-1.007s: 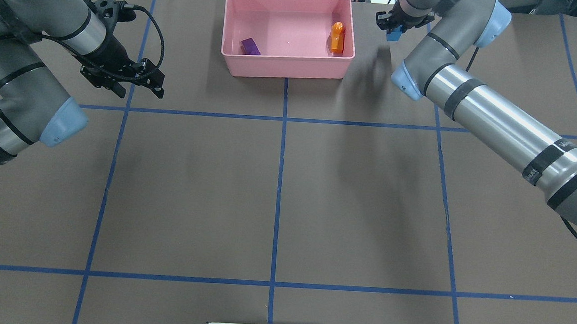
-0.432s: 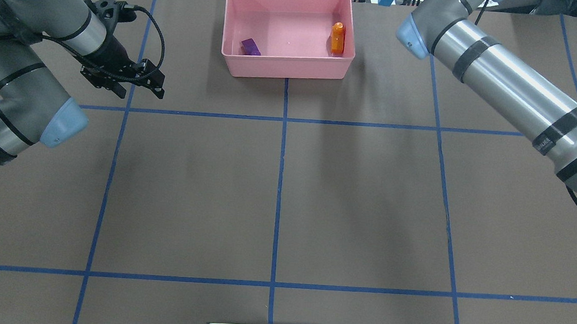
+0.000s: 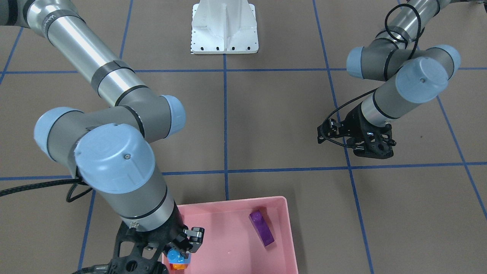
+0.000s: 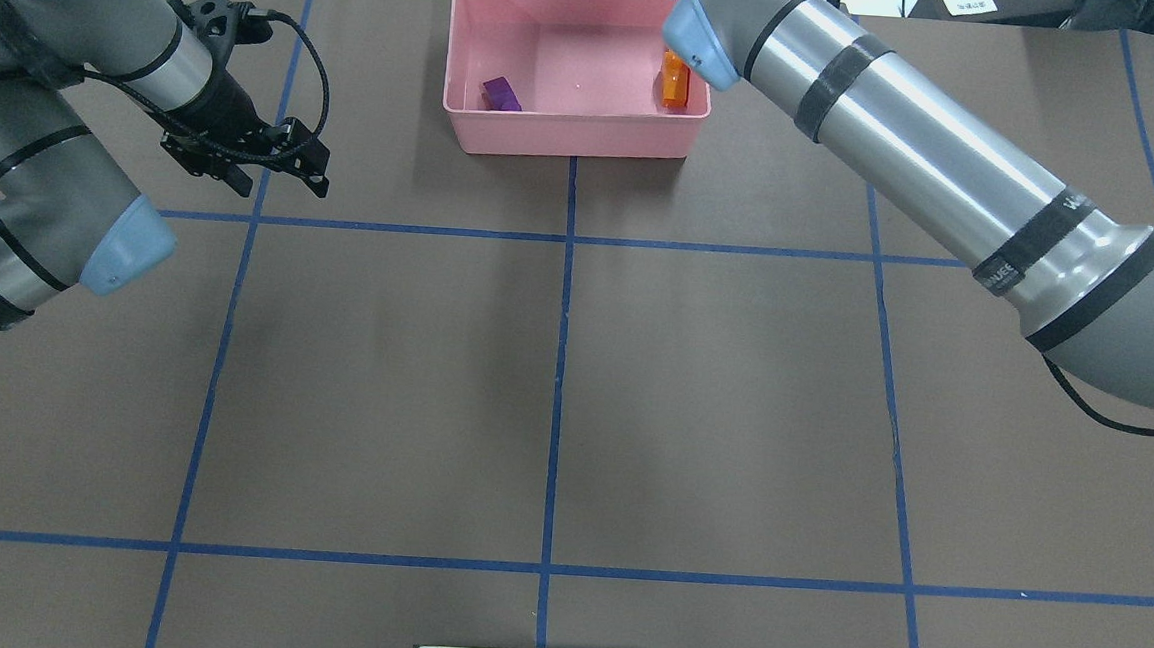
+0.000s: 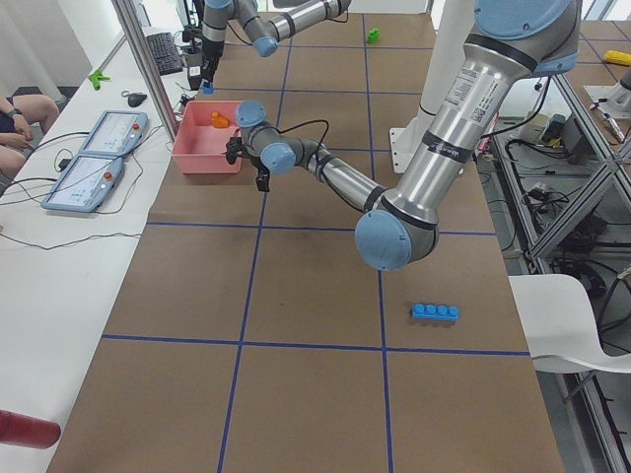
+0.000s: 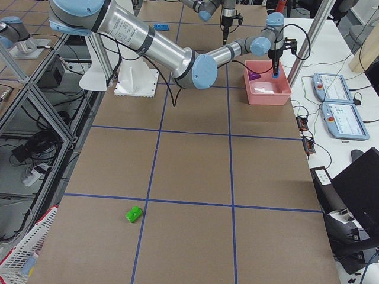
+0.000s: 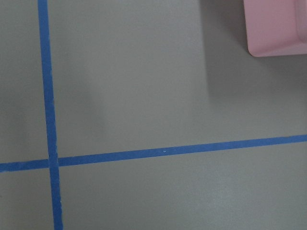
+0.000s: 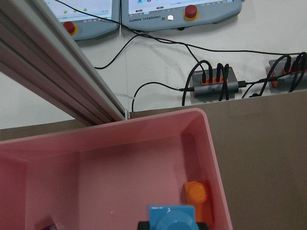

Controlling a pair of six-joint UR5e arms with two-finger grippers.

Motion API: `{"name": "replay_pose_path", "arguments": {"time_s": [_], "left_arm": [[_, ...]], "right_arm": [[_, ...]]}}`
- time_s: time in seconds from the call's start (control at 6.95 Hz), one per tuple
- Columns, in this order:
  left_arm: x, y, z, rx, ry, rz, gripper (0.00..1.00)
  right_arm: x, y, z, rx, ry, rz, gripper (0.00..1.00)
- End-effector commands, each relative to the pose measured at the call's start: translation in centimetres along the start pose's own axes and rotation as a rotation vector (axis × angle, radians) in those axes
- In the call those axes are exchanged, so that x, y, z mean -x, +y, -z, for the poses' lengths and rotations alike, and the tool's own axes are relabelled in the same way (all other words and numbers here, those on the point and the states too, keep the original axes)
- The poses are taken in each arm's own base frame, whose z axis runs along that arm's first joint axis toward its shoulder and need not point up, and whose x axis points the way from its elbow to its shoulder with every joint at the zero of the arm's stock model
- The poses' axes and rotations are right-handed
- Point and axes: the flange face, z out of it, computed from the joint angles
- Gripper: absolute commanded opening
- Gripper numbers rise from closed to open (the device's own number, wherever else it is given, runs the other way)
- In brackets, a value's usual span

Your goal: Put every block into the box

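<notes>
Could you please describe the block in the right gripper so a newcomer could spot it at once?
Start at the pink box at the table's far edge. Above the corner where the orange block lies, the right gripper holds a tiny blue block. It alone is in the air, with one stud; the purple block and the orange one lie in the box.

Pink box point(image 4: 569, 133); purple block point(image 4: 500, 93), orange block point(image 4: 673, 89), tiny blue block point(image 8: 171, 214); brown table point(image 4: 383, 382) with blue grid lines point(image 4: 559, 363).
</notes>
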Motion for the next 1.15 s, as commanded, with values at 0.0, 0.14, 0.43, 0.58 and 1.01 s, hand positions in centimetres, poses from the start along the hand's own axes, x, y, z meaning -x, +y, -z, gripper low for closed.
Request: {"name": "replay_pose_path", "arguments": {"time_s": [0.0, 0.14, 0.43, 0.58, 1.01], "left_arm": [[0.0, 0.0, 0.0, 0.0, 0.0, 0.0, 1.0], [0.0, 0.0, 0.0, 0.0, 0.0, 0.0, 1.0], [-0.1, 0.1, -0.3, 0.006, -0.002, -0.002, 1.0], [0.1, 0.0, -0.6, 0.008, -0.005, -0.005, 1.0], [-0.1, 0.0, -0.5, 0.008, -0.003, -0.007, 1.0]], "right_arm": [[1.1, 2.7, -1.1, 0.026, 0.082, 0.047, 0.07], [0.9, 3.8, -2.3, 0.028, 0.124, 0.093, 0.08], [-0.4, 4.3, -3.5, 0.022, 0.139, 0.102, 0.14], [-1.4, 4.4, -4.3, 0.029, 0.15, 0.103, 0.14], [-1.6, 5.6, -5.1, 0.032, 0.153, 0.128, 0.97]]}}
